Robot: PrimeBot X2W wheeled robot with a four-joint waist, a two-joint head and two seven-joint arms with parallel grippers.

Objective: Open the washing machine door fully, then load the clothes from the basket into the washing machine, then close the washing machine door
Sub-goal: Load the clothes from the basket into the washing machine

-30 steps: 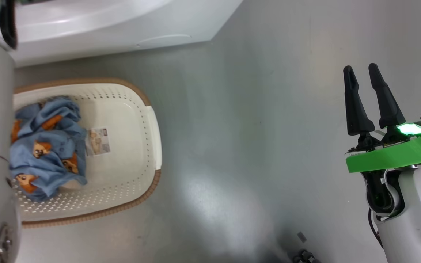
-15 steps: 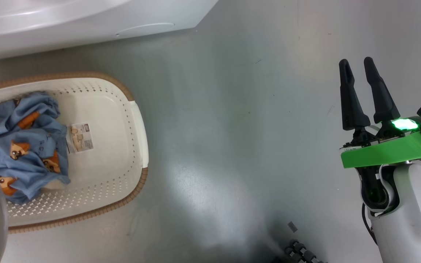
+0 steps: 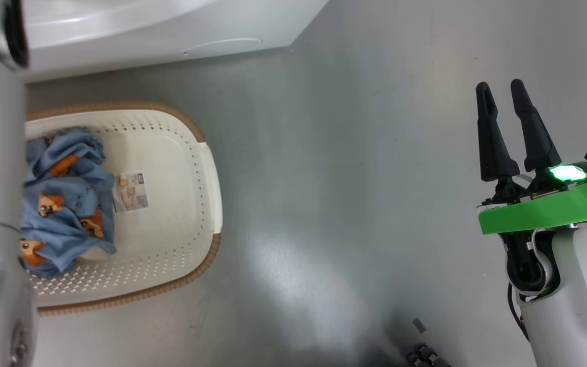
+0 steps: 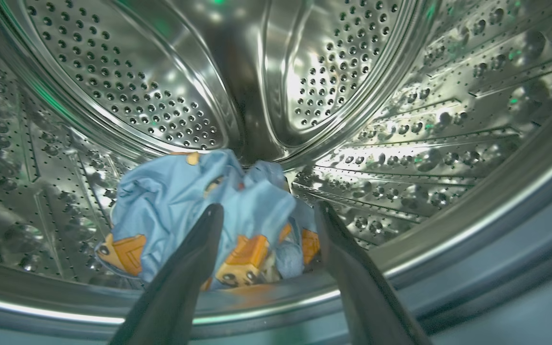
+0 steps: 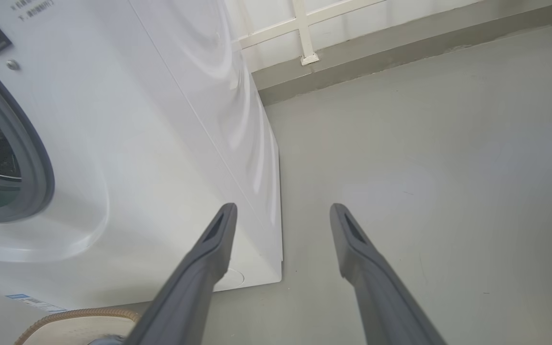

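Clothes (image 4: pixel 170 201) in washing machine (image 4: pixel 161 96), left end effector (image 4: pixel 269 207) spread

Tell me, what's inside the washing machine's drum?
A crumpled blue garment with orange figures lies in the drum. The left hand covers part of it; anything beneath is hidden.

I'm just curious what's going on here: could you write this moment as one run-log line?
stage: loading | left fingers: open, garment lying in drum | right fingers: open, empty | basket: clothes inside
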